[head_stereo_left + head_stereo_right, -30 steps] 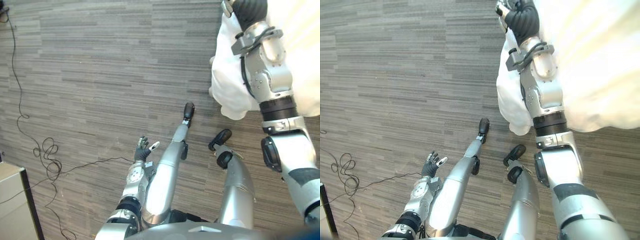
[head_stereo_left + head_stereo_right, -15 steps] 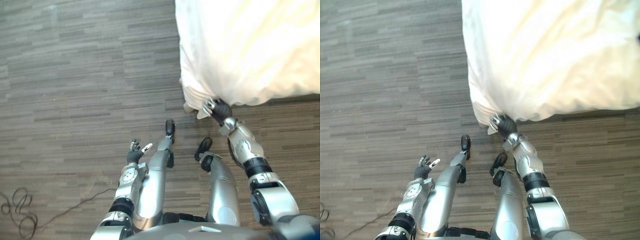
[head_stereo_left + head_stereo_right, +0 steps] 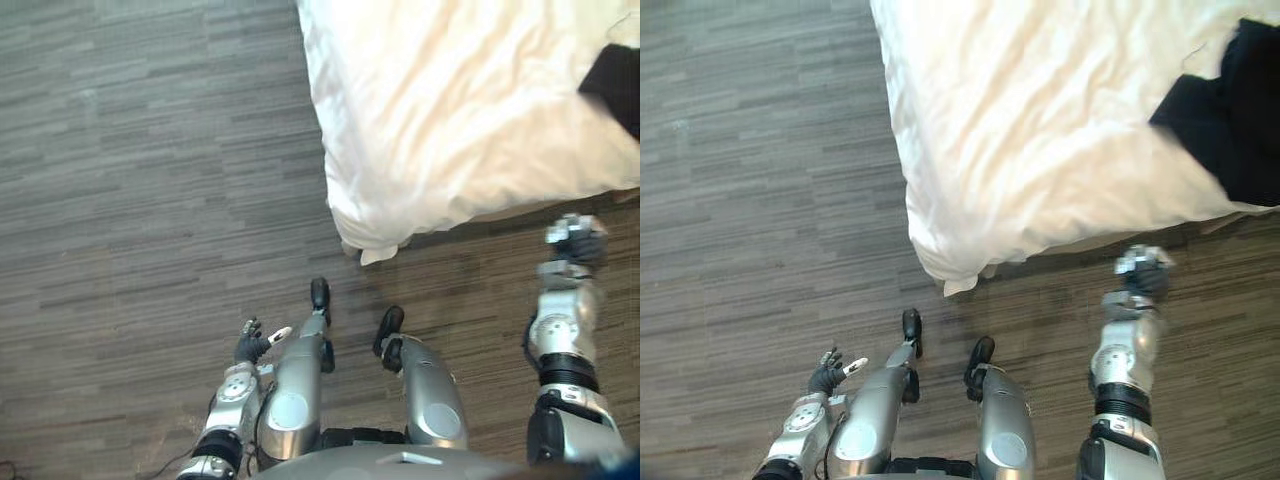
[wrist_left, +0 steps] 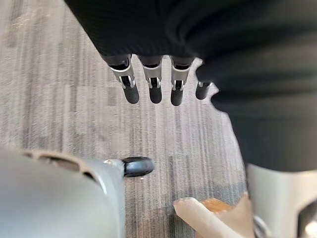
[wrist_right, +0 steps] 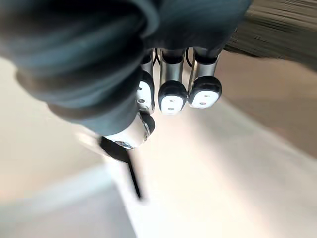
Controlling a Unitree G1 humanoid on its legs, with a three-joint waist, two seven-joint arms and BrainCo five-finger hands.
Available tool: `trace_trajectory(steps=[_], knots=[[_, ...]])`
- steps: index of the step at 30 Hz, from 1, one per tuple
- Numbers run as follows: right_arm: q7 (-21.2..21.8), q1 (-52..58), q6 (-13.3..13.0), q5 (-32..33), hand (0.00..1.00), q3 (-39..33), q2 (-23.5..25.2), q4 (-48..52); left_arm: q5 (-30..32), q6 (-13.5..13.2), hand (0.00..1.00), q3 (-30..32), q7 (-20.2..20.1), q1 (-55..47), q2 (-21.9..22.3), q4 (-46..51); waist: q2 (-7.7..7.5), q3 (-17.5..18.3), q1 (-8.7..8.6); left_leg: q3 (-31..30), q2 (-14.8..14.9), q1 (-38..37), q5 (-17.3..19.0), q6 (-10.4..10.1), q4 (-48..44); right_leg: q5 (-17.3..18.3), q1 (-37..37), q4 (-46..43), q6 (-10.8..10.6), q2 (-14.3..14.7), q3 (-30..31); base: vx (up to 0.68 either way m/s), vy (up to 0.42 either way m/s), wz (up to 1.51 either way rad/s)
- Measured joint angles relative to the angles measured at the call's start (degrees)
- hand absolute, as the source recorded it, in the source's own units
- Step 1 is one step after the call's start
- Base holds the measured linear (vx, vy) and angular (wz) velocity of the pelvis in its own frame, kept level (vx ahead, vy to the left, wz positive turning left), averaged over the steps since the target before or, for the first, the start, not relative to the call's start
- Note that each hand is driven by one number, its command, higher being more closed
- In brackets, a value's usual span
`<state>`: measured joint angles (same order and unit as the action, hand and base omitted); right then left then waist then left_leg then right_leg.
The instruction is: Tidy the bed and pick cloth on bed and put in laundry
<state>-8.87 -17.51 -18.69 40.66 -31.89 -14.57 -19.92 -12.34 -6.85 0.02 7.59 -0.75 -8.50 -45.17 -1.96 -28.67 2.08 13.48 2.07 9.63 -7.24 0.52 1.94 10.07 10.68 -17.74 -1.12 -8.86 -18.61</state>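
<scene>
Grey plank floor (image 3: 150,200); white bed (image 3: 450,100) corner; black cloth (image 3: 1230,110) on it.

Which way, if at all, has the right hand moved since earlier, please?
Yes. The right hand has left the hanging corner of the white duvet and now sits to the robot's right of it, over the floor, clear of the bedding.
</scene>
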Motion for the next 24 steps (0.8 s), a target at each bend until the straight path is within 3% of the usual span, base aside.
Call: trace_trajectory(steps=[3, 5, 8, 11, 13, 17, 20, 24], knots=[[-5.8, 0.6, -1.7, -4.0, 1.00, -3.0, -0.1, 7.7, -0.6, 0.7, 0.00, -0.9, 0.0, -2.2, -0.4, 2.1, -0.24, 0.2, -1.41, 0.4, -0.2, -1.9, 0.8, 0.1, 0.0, 0.2, -1.8, 0.6, -0.3, 0.0, 0.6, 0.07, 0.012, -0.15], [-5.6, 0.4, -1.8, -5.0, 1.00, -3.3, -0.3, 10.8, -0.6, 1.5, 0.00, -2.1, 0.0, -2.7, -1.2, 3.0, -0.25, 0.2, -1.51, 0.6, -0.2, -2.5, 1.0, 0.1, 0.0, 0.2, -2.3, 0.7, -0.4, 0.0, 0.8, 0.05, 0.012, -0.10], [-1.0, -3.1, -1.0, -5.4, 1.00, 1.7, -4.0, 12.6, -0.6, 2.4, 0.00, -2.3, -0.1, -3.0, -1.3, 3.3, 0.32, 0.5, -1.46, 0.6, -0.3, -2.4, 1.2, 0.2, -0.1, 0.3, -2.1, 0.6, -0.4, -0.1, 0.8, 0.02, 0.008, -0.04], [7.0, -13.4, 2.0, -4.3, 1.00, 9.5, -9.7, 11.7, -0.9, 2.7, 0.00, -4.3, -0.3, -2.8, -1.3, 3.3, 2.23, 1.4, -1.00, 0.1, -0.3, 0.3, 1.3, 0.3, -0.9, 0.1, 0.2, 0.6, -0.5, -0.2, 0.6, 0.00, 0.034, 0.09], [13.7, -24.1, 6.9, 2.0, 1.00, 14.9, -12.6, 7.1, -3.2, 2.4, 0.00, -5.9, -1.2, -1.8, -0.7, 2.8, 4.73, 1.9, 1.06, -0.2, 0.0, 3.8, 1.0, 0.7, -2.2, -0.7, 3.0, 0.5, -0.3, -0.1, 0.5, 0.01, 0.024, 0.09], [18.8, -33.6, 11.8, 7.2, 1.00, 18.7, -13.2, -0.4, -5.4, 0.5, 0.00, -7.5, -2.7, 0.6, 1.7, 1.1, 8.59, 1.8, 4.65, -1.7, 0.0, 8.1, 0.4, 1.2, -3.1, -1.5, 5.7, 1.0, -0.3, 0.1, -0.9, 0.04, 0.008, 0.20], [21.1, -36.5, 13.8, 9.8, 1.00, 20.4, -13.1, -2.1, -7.0, -0.3, 0.00, -9.0, -2.9, 2.5, 2.1, 0.6, 9.46, 1.9, 6.96, -3.1, -0.1, 11.9, -0.4, 1.5, -3.2, -2.0, 8.8, 1.0, -0.2, 0.0, -1.9, 0.06, -0.001, 0.27], [18.9, -40.0, 13.6, 14.6, 1.00, 20.2, -12.9, -4.5, -7.5, -0.6, 0.00, -9.2, -3.6, 5.3, 4.1, -1.1, 11.00, 1.3, 8.47, -4.8, -0.5, 15.8, -0.5, 1.7, -4.8, -2.2, 11.5, 0.5, -0.3, -0.5, -3.0, 0.02, 0.012, 0.21]])
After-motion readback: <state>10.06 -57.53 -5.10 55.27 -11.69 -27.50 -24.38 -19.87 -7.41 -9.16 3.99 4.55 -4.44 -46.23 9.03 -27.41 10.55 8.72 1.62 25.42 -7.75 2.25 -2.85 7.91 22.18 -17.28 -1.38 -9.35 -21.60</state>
